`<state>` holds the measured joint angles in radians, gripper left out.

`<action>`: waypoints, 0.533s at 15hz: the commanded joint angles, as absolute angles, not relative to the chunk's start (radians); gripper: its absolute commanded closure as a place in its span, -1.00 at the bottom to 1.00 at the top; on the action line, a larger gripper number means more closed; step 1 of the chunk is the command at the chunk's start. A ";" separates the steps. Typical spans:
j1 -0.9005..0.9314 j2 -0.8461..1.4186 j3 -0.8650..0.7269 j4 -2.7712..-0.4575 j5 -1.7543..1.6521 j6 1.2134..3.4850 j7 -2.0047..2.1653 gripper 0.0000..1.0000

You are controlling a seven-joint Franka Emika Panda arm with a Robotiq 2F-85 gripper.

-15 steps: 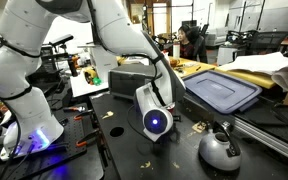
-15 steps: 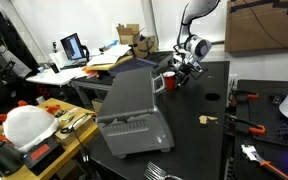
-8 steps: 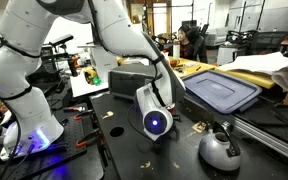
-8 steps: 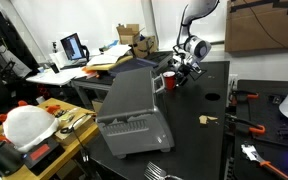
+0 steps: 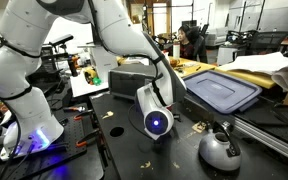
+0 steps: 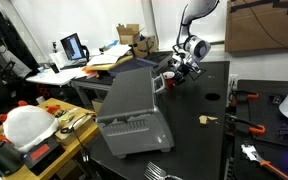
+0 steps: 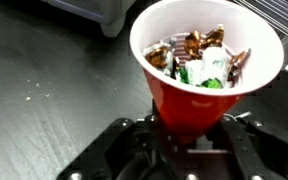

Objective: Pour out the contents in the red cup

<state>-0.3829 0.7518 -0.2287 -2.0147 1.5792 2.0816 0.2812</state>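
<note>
A: The gripper [image 7: 189,128], what is it doing?
B: Clamped on the red cup [image 7: 199,95], centre frame, upright, holding wrapped sweets [image 7: 199,60], with the black table [image 7: 44,100] around it. Earlier its jaws stood wider.

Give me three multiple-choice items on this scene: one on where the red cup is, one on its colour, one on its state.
1. Where does the cup stand?
A. on a chair
B. on the dark table, within the hand
C. on the floor
2. The cup's outside is:
A. red
B. yellow
C. green
3. The cup is:
A. tipped over, empty
B. upside down
C. upright, with pieces inside
Answers: 1 B, the wrist view shows its base on the tabletop between the fingers; 2 A, its wall is plain red; 3 C, its mouth faces up and it is filled.
</note>
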 commanded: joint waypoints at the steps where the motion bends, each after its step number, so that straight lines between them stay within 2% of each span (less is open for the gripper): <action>1: -0.371 0.747 -0.244 -2.005 1.598 2.069 0.272 0.71; 3: -0.362 0.731 -0.254 -2.011 1.578 2.081 0.269 0.86; 8: -0.335 0.672 -0.300 -2.049 1.469 2.096 0.252 0.85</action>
